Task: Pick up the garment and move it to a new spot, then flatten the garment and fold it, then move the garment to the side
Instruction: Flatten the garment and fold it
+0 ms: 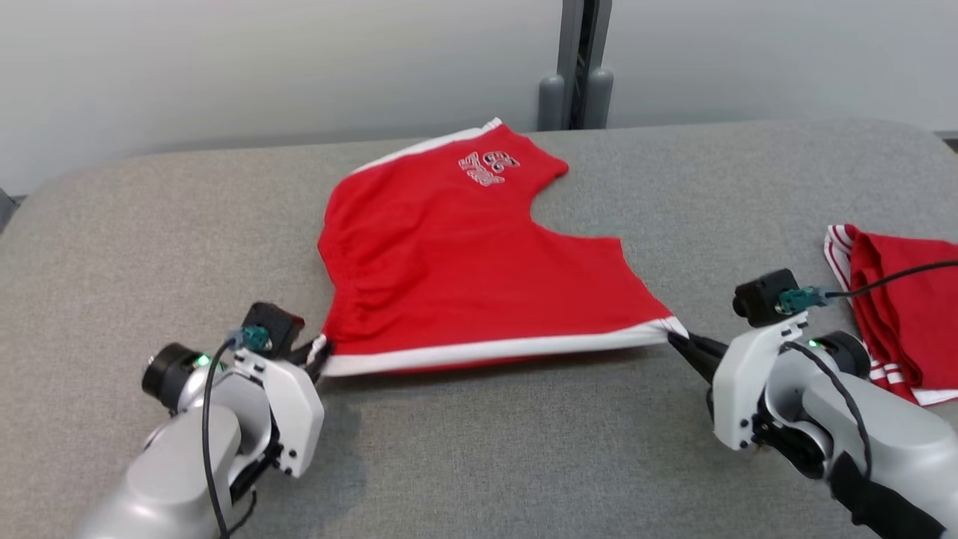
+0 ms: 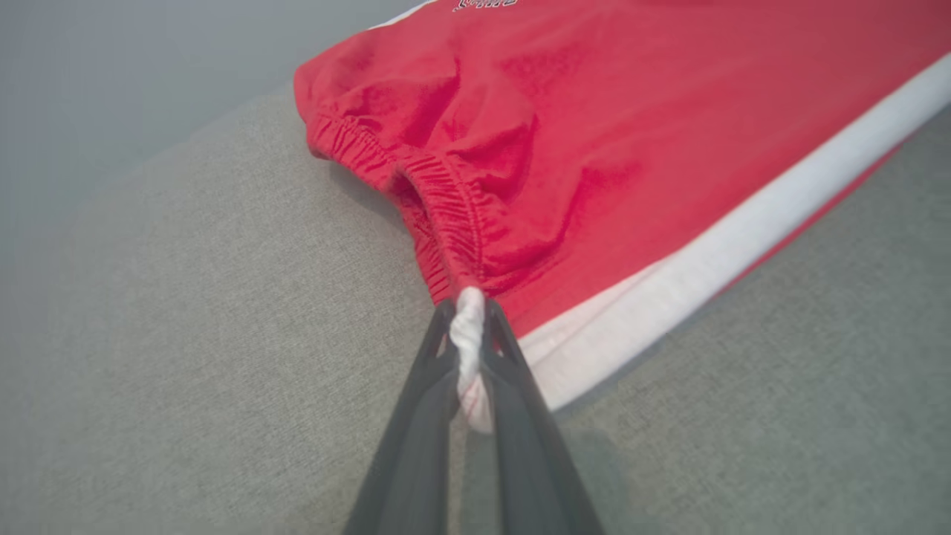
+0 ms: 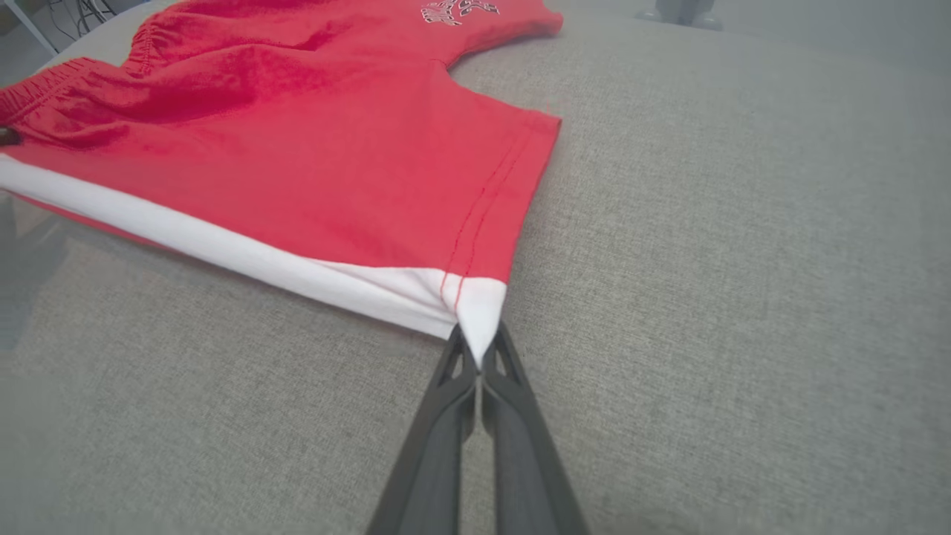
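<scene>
Left gripper, toward the table's near-left part: jaws closed tight on a bunched white corner of the red shorts, where the waistband meets the white band. The waistband is gathered and elasticated, puckered along the shorts' left side. The shorts sit mid-table, one leg reaching toward the far edge. They are red knit cloth, smooth across the middle. A white print on the far leg is inverted and cannot be read. The white band along the near edge runs straight and taut between the two grippers, with a shadow beneath it. Right gripper: jaws fully closed, pinching the pointed white hem corner beside double red stitching. The table covering is grey woven fabric. A second red garment with white stripes lies folded at the right edge. A grey post stands behind the far edge.
</scene>
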Available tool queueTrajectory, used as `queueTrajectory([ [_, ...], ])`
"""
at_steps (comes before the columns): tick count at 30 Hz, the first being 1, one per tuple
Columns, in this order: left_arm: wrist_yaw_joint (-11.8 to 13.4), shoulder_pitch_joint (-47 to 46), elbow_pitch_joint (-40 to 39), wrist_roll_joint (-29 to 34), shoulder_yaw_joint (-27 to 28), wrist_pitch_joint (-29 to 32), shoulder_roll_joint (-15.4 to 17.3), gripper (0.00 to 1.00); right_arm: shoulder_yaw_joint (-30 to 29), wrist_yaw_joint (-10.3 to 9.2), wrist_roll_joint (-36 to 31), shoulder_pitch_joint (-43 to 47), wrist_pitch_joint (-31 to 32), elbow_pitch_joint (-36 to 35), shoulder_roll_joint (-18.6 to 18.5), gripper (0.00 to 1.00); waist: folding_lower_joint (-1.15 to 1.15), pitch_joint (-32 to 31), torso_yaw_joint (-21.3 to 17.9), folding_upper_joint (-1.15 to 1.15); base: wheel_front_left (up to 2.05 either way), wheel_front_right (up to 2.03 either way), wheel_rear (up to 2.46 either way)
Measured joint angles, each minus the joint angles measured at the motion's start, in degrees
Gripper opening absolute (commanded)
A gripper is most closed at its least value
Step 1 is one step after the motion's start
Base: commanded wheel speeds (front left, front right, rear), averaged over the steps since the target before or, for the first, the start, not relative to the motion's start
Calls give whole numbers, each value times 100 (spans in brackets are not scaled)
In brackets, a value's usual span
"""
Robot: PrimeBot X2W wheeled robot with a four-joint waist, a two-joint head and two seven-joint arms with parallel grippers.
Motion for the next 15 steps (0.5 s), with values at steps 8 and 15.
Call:
queueTrajectory([
  [8, 55, 824, -636, -441, 137, -98, -7, 0, 88, 8, 423, 402, 705, -648, -702, 0, 0, -347, 34, 0, 0, 0, 0],
  [15, 126, 1755, -1601, -985, 286, 12, 36, 0, 100, 7, 959, 681, 1341, -1305, -1328, 0, 0, -490, 75, 0, 0, 0, 0],
])
